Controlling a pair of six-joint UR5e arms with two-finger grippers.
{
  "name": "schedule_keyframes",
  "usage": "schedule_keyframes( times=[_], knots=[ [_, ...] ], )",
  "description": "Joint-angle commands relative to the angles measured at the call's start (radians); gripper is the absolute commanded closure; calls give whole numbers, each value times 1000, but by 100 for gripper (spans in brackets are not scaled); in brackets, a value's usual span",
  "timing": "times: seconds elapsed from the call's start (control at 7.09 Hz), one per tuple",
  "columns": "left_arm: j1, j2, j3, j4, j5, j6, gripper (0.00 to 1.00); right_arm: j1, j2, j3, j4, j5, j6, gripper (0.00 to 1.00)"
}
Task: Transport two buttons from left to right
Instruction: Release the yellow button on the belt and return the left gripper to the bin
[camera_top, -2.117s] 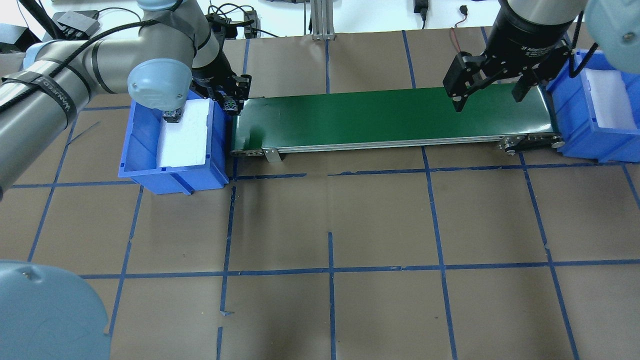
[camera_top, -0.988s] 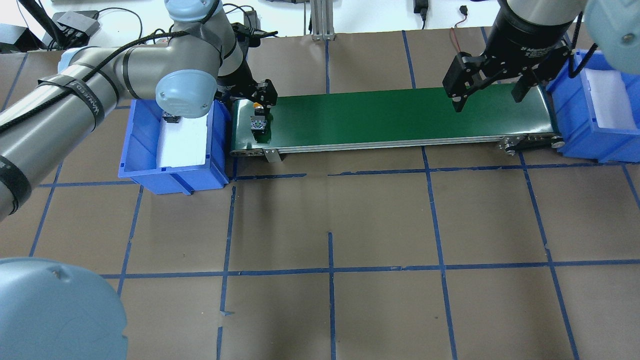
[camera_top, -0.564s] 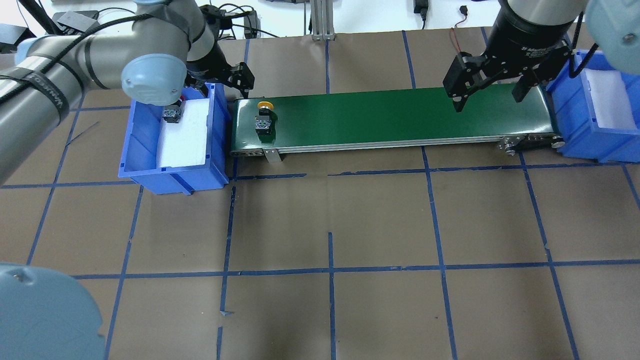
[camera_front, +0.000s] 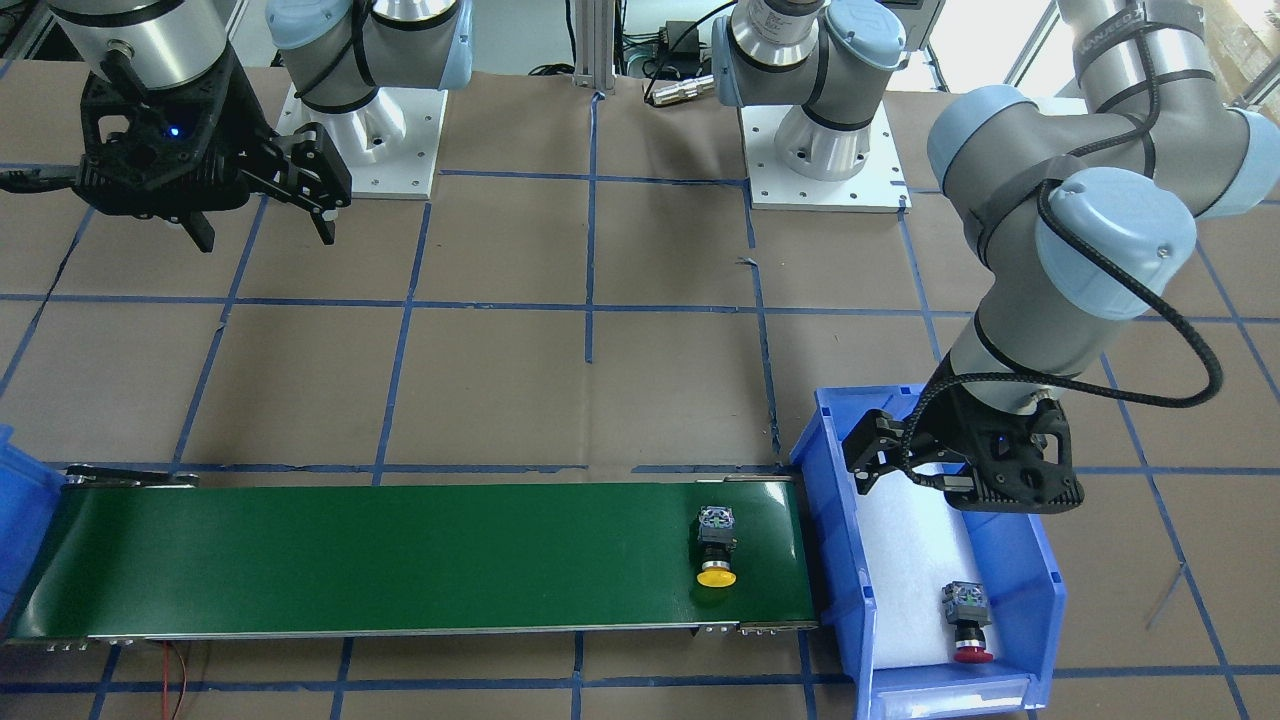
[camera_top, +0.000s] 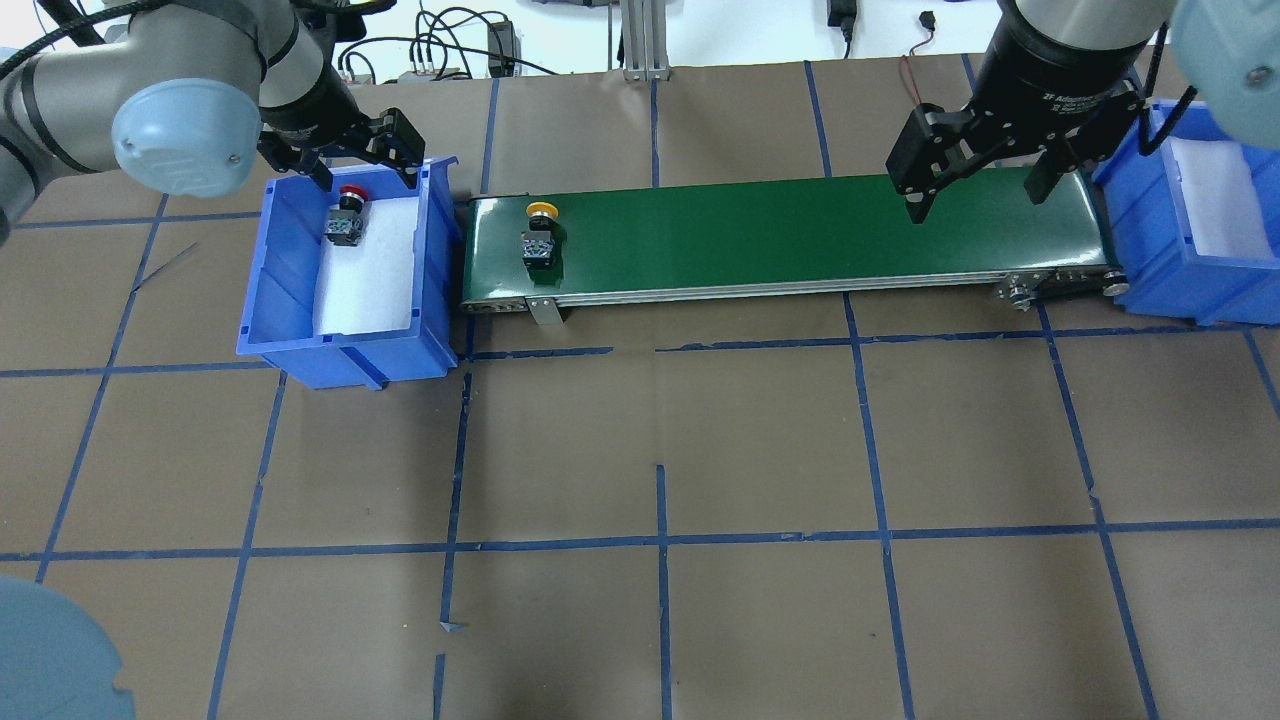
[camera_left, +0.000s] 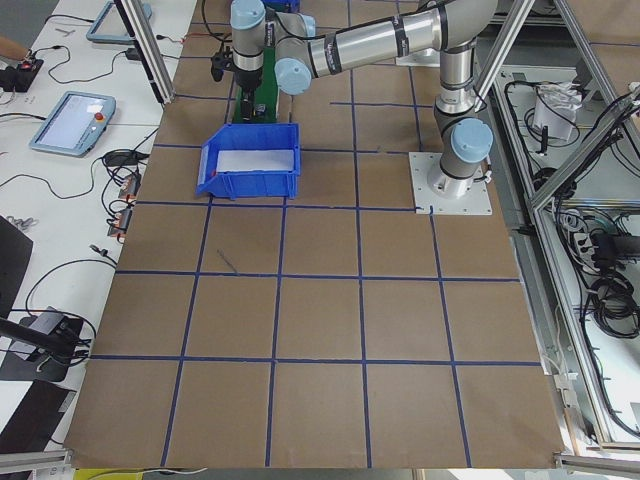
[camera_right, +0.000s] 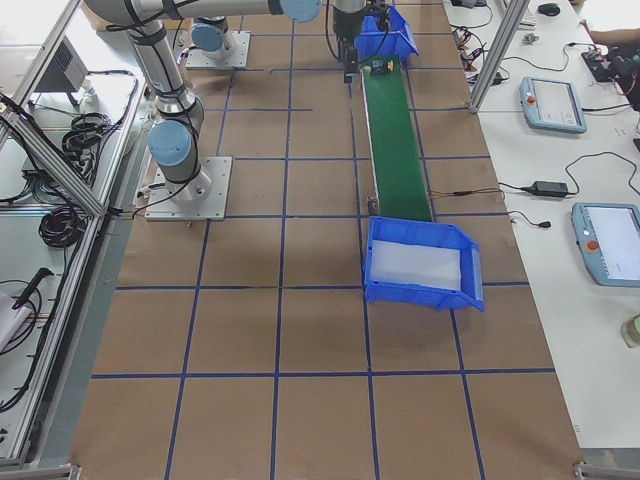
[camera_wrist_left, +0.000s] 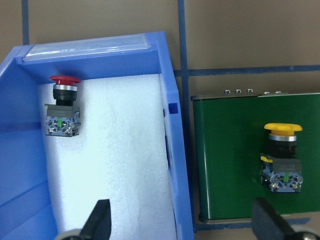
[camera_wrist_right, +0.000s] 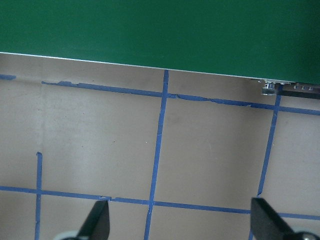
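Take the green conveyor belt (camera_top: 800, 230) as your reference.

1. Yellow button (camera_top: 539, 235): you will find it lying on its side on the belt surface, close to the belt's left end, with the cap pointing toward the belt's far edge. Nothing grips it.
2. Red button (camera_top: 345, 213): it lies on its side on the white foam pad (camera_top: 370, 285) inside the blue bin (camera_top: 345, 350) that touches the belt's left end. Its cap points toward the bin's far wall.
3. Left gripper (camera_top: 368, 182): it hangs over the far part of that bin, just off the belt's left end. Its 2 fingers are spread wide and hold nothing. The red button sits clear of both fingers.
4. Right gripper (camera_top: 975, 200): it is raised near the belt's right end. Its fingers are spread apart and empty.
5. Second blue bin (camera_top: 1170, 280): it stands against the belt's right end.
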Motion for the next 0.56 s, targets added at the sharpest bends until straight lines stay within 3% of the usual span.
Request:
schedule_keyframes(
  times=[0.0, 0.42],
  knots=[
    [31, 3, -1, -30, -4, 60, 0, 0, 0, -1, 1, 0, 0, 0],
    [31, 15, 20, -128, -3, 129, 0, 0, 3, -1, 0, 0, -1, 0]
  ],
)
